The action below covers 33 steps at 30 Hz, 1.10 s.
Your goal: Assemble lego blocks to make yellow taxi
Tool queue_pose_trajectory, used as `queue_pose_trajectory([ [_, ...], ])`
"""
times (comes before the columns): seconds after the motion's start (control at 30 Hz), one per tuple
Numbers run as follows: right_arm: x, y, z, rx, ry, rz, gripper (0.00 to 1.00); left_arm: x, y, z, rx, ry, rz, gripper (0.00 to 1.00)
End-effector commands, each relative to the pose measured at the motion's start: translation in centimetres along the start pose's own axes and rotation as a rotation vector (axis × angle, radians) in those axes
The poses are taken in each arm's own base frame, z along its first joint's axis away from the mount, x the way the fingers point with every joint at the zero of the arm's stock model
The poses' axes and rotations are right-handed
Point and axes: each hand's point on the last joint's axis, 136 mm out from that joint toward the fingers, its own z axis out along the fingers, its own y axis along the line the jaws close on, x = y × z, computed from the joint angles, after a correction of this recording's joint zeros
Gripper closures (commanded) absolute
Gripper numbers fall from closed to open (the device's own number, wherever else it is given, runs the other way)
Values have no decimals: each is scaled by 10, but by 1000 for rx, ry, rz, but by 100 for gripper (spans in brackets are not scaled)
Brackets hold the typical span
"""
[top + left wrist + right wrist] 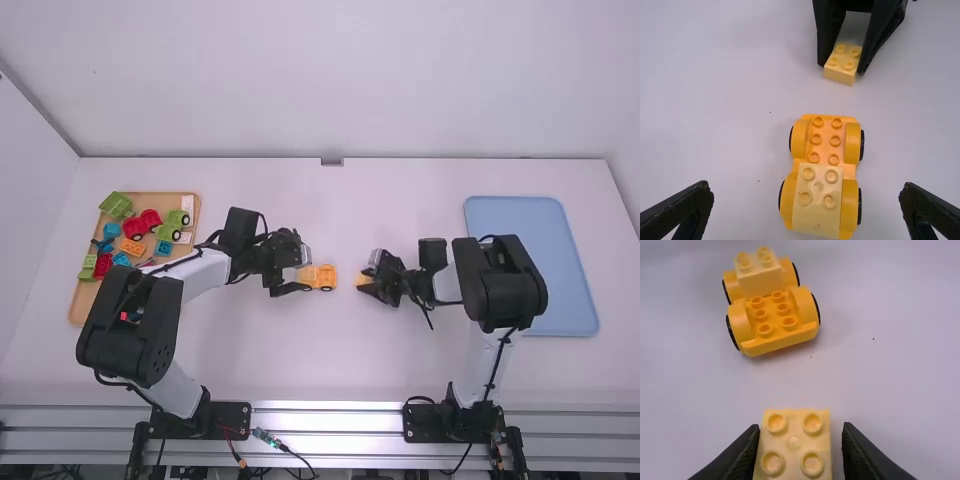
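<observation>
My left pincer (806, 186) is open. My right pincer (801, 426), also open, straddles the pale block (794, 443); I should centre before closing.

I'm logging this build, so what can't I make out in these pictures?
Wooden tray: high view, partly behind the left arm.
Blue tray: high view, partly behind the right arm.
Loose block: right wrist view, cut by the bottom edge.
Wheeled base: left wrist view, part hidden under its mounted block.
</observation>
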Motion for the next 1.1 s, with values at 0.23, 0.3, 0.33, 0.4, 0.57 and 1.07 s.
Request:
queue_pose_trajectory([
  [0.23,9,6,0,23,3,14,69,-2,-5,1,14,-8,-5,1],
  [0.3,8,6,0,17,0,16,72,-2,-5,0,13,-8,-5,1],
  [0.33,7,5,0,16,0,18,74,-1,-4,0,13,-8,-6,1],
  [0.4,7,5,1,10,4,25,81,-2,-5,0,14,-8,-5,1],
  [0.57,5,3,2,8,1,37,81,1,-6,0,17,2,-12,1],
  [1.07,-52,13,-10,20,-52,-101,82,17,-12,25,71,-44,37,1],
])
